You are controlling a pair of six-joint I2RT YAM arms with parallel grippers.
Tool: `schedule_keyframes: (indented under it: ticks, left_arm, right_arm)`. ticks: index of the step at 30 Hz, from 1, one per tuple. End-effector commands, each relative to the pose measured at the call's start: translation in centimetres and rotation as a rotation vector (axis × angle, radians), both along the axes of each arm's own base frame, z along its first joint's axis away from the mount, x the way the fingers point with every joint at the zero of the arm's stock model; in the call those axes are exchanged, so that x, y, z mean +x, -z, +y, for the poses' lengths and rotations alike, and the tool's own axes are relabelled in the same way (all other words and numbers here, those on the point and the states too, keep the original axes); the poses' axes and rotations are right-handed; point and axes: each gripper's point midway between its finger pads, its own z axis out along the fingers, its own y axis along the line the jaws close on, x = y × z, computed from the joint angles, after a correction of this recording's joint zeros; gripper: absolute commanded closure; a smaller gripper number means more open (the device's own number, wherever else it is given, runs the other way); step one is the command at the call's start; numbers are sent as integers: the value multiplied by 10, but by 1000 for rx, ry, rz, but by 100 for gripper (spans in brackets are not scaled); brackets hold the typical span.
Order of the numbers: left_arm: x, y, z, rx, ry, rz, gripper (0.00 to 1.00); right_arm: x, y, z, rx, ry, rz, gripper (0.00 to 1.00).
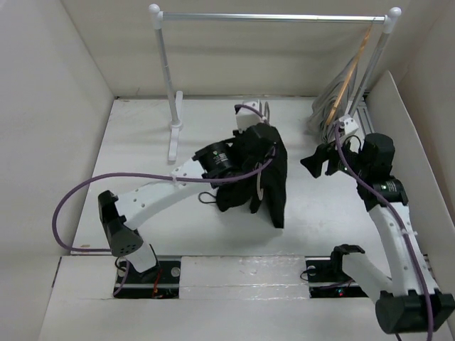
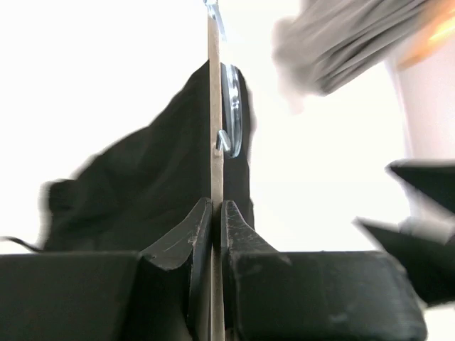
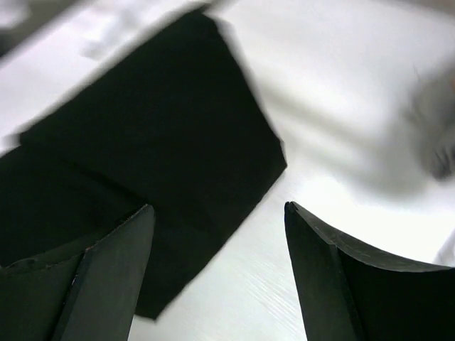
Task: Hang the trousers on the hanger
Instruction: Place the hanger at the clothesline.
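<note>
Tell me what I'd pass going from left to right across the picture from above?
purple cable → rack's left post → trousers → right gripper → rack's right post

The long, plain black trousers of soft cloth [image 1: 269, 174] are draped in a bunched fold over the thin grey triangular clothes hanger [image 2: 215, 106], above the middle of the white worktop [image 1: 142, 142]. One flat, folded flap reaches toward the near side. The hanger stands upright and shows edge-on in the left wrist view, pinched between the closed fingers of the left claw [image 2: 217, 213], with cloth on both sides and its slim hook at the far end.
</note>
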Motion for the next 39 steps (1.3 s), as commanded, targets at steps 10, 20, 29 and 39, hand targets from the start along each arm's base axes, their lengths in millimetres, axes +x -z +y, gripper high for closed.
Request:
schedule_keyframes:
  ticks: [10, 20, 29, 39]
  left_arm:
    - [-1, -128, 9, -175, 68, -135, 100]
    - [8, -124, -5, -192, 79, -155, 100]
    - [12, -128, -6, -220, 84, -182, 100]
    - [6, -123, -5, -253, 106, -172, 100]
  right_arm:
    - [-77, -191, 99, 399, -322, -277, 18]
    - [-105, -179, 170, 579, -485, -145, 18]
    - [-107, -156, 196, 589, -460, -49, 19]
    - [-97, -137, 212, 606, -435, -22, 52]
